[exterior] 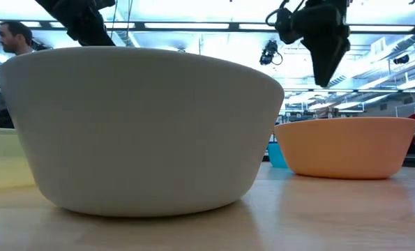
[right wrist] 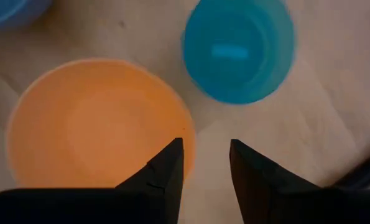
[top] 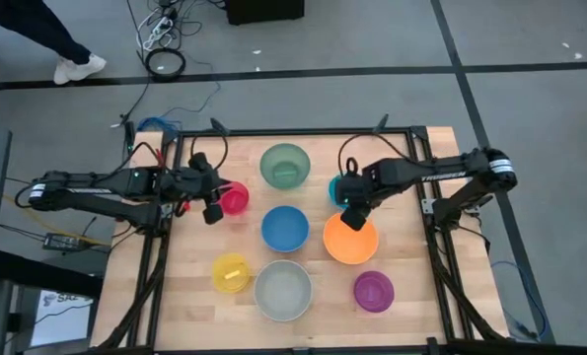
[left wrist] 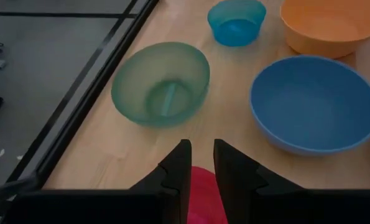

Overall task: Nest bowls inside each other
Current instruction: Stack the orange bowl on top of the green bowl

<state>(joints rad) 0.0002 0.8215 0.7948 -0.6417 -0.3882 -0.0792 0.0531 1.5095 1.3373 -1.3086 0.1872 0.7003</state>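
Eight bowls are in the high view: green [top: 285,165], pink [top: 236,198], teal [top: 333,187], blue [top: 285,228], orange [top: 350,242], yellow [top: 231,272], grey-white [top: 282,290] and purple [top: 373,291]. All rest on their bases on the wooden table, none inside another. My left gripper [top: 214,207] is above the pink bowl's left side, part open. My right gripper [top: 353,216] hangs open, pointing down, over the gap between the orange bowl [right wrist: 97,121] and the teal bowl [right wrist: 237,50]. It touches neither. My left gripper has nothing between its two fingers. The fingers slant down from the left. The pink bowl is not clear of the table.
A black frame [top: 303,133] runs round the table, and cables lie at its far left corner [top: 160,128]. The grey-white bowl [exterior: 141,129] fills the low view, with a person [exterior: 8,49] far behind it. A person's shoe [top: 78,67] is on the floor beyond the far edge.
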